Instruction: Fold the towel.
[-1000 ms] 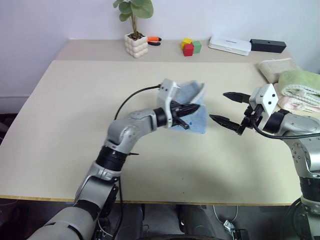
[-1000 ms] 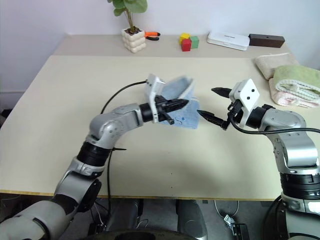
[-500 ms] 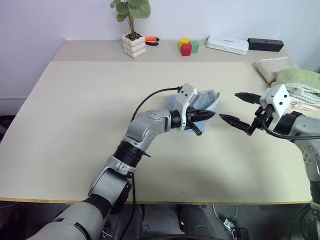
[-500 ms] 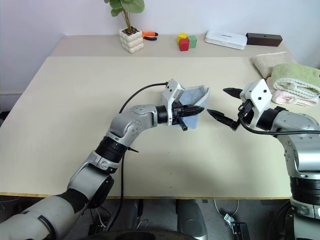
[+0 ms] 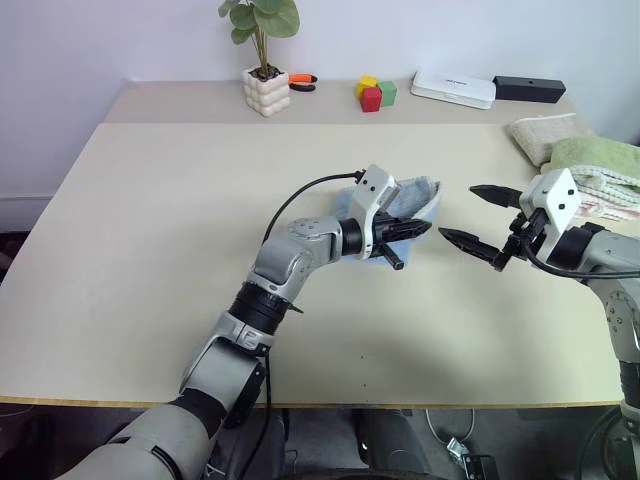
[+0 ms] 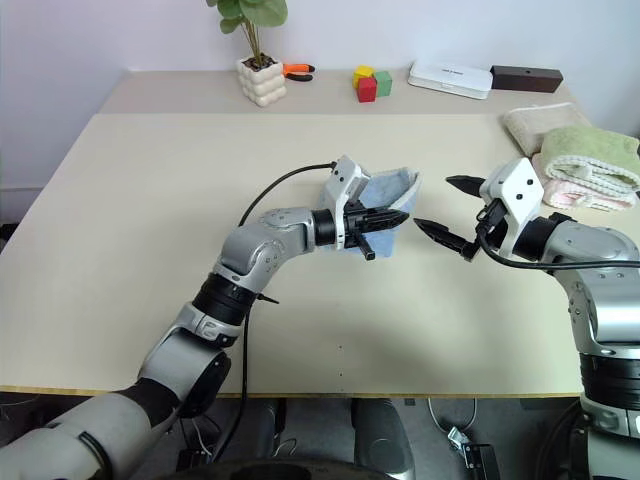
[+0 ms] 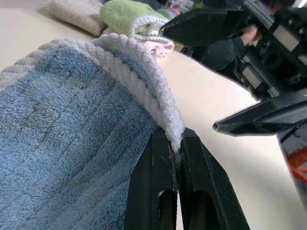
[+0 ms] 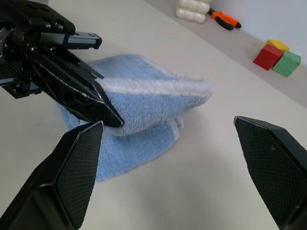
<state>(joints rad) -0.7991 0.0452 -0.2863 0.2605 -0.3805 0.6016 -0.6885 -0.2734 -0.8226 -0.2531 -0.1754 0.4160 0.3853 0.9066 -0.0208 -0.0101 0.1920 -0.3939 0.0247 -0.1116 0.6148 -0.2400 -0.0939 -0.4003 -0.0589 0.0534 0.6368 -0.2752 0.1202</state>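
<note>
The towel (image 8: 144, 103) was nubby blue terry cloth; the counter (image 5: 150, 220) looked smooth and matt; the left pincer (image 7: 175, 158) was glossy black plastic.

Light blue towel (image 8: 144, 103), whitish hem

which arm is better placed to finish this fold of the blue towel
Left. Its pincer is already shut on the towel at its pale hem, holding that edge lifted over the rest. The right pincer hangs open beside it, holding nothing.
</note>
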